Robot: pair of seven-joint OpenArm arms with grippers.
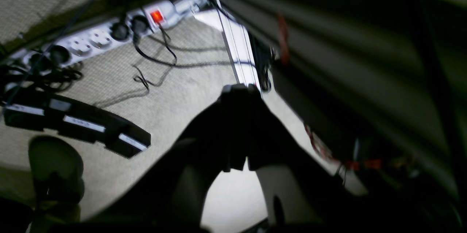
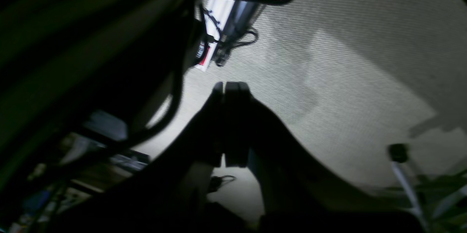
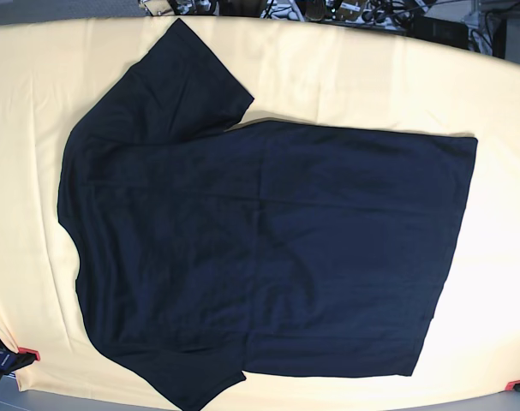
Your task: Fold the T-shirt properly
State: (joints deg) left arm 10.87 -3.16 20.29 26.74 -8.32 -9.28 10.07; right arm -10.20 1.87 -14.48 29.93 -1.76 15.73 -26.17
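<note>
Black T-shirt (image 3: 268,248) lies flat, long axis running left-right in our base view, while left gripper (image 1: 237,90) and right gripper (image 2: 231,88), fingers pressed together, point at carpet, neither nearer.

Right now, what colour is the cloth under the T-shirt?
Pale yellow cloth, plain, clearest in the base view around the black T-shirt.

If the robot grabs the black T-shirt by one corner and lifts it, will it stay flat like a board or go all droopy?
Probably droopy. The T-shirt lies spread flat on the yellow table cover, with soft creases across it, so it looks like thin cloth that would sag. Pushed, it would likely bunch up rather than slide whole. It won't roll or break.
</note>
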